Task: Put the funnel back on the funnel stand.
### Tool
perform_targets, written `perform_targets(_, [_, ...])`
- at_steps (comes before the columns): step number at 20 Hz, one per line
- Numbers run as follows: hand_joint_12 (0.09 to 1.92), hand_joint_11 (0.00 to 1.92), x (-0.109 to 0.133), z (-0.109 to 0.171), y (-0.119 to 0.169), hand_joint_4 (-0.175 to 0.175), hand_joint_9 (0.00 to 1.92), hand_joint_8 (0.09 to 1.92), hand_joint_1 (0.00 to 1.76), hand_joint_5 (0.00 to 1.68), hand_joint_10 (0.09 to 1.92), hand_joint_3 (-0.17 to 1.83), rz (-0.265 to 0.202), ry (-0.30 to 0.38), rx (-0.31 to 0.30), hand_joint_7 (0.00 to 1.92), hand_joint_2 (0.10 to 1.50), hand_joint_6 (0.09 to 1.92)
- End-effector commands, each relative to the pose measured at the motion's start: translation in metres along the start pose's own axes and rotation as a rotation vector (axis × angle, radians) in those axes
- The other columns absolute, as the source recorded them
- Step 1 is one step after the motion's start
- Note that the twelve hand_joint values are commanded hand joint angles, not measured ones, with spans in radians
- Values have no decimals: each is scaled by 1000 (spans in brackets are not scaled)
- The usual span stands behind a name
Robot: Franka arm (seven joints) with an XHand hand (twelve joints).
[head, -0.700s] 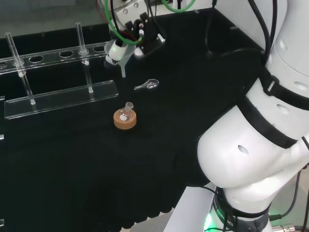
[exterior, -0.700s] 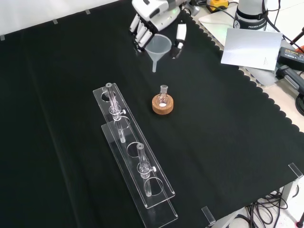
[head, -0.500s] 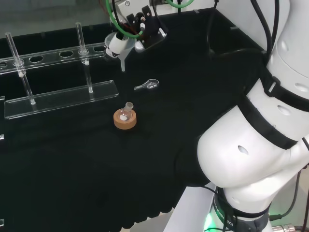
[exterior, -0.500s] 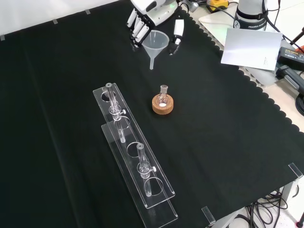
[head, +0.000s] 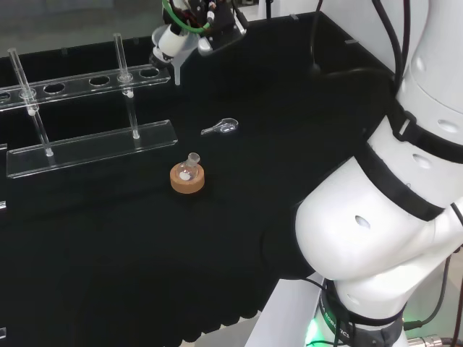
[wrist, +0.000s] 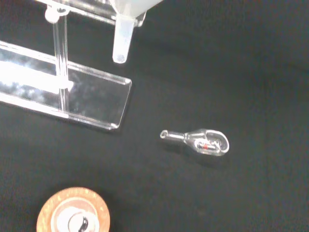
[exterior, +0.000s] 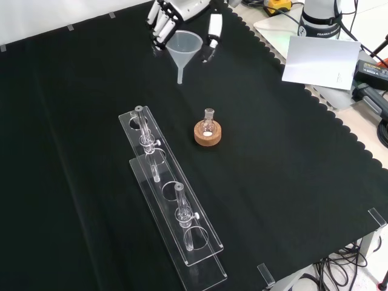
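Change: against the earlier frames the hand has carried the funnel higher and toward the stand; in the front view both now sit further left, closer to the cloth's far edge.
Bench: black cloth covers it; the working things lie in its far and near halves as the front view shows it.
Funnel stand: a long clear rack with a row of holes, running from the cloth's middle toward its near edge in the front view; in the head view it lies along the far left edge. Its rightmost hole in the head view looks free, and that seems the likely seat.
Hand: fingers curled round the funnel's cone from both sides, pinching the rim so that the stem hangs straight down, ready to drop through a hole.
Funnel: held in the air, stem down, just beside the stand's end, not yet over a hole as far as I can judge; the wrist view shows the stem tip near the rack's corner.
Flask: a small one on a cork ring, mid-cloth, apart from the stand.
Glass scoop: a small piece lying flat on the cloth near the flask.
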State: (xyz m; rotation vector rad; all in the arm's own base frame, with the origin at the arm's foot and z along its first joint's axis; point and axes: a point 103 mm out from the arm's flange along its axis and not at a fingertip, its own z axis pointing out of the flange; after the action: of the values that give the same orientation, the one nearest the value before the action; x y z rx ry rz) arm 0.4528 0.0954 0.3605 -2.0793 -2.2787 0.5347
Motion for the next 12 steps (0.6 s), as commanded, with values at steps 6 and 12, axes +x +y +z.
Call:
perform_targets(6, [1181, 727, -3, -20, 51, -13, 1032, 661, 670, 622, 380, 411, -23, -9, 7, 616, 835, 702])
perform_targets(12, [1177, 731, -1, -22, 74, -13, 1029, 664, 674, 623, 378, 418, -42, -14, 10, 613, 832, 704])
